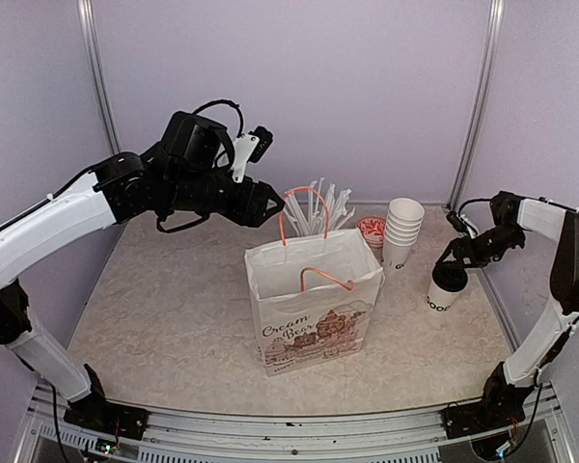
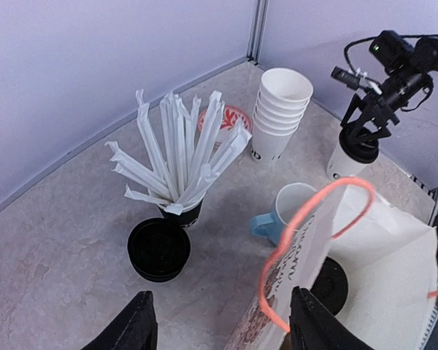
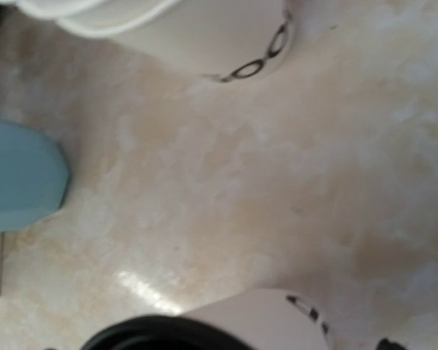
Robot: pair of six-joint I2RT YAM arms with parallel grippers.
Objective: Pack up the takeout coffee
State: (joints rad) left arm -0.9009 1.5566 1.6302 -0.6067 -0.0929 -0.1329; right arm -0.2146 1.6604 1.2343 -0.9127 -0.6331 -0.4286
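Lidded coffee cup (image 1: 442, 291): upright on desk (image 1: 174, 318), right of paper bag (image 1: 314, 309), nearest the right arm. Right gripper (image 1: 454, 262) astride lid from above; pinch not discernible. Left gripper (image 1: 270, 204): jaws spread beside bag handle (image 1: 291, 192). Second lid (image 2: 328, 286) inside bag.

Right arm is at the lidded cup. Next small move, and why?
Probably lift the cup straight up once grip is confirmed: the right gripper straddles its lid, and the open bag's rim stands higher than the cup; one black lid already shows inside.
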